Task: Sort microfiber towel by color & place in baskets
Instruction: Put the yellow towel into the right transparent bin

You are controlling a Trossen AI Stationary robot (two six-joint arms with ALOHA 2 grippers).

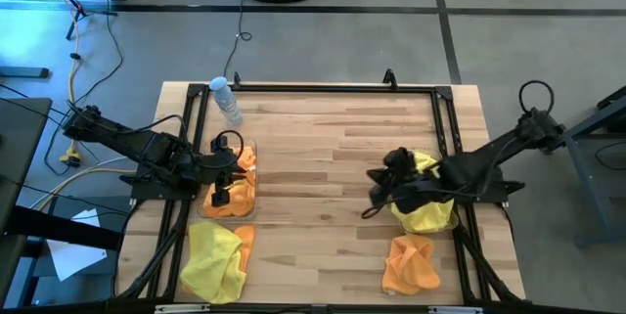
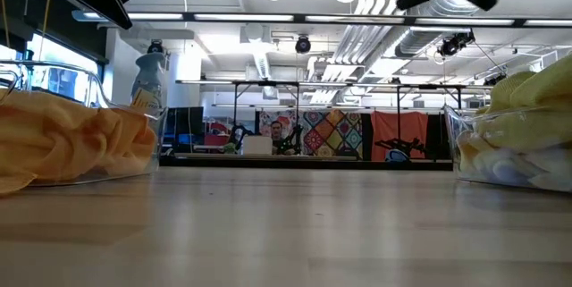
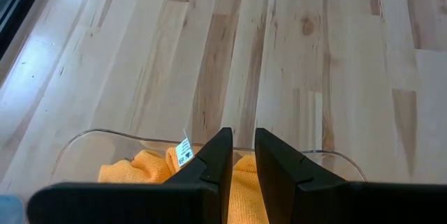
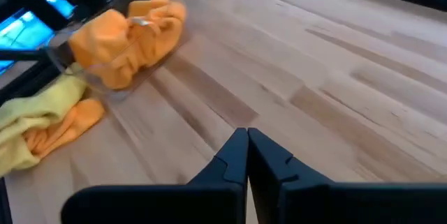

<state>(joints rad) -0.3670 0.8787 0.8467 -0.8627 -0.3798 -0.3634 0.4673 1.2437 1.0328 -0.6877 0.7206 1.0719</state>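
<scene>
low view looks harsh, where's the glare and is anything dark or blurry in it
Low view: the ceiling lights blow out white, and both arms show only as black shapes against them. The orange-towel basket and yellow-towel basket at the edges look soft; the table shows a faint sheen.

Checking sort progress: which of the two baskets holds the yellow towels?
The basket under the right arm, near the table's right edge, is piled with yellow cloth; the other basket, below the left gripper, holds orange cloth.
</scene>
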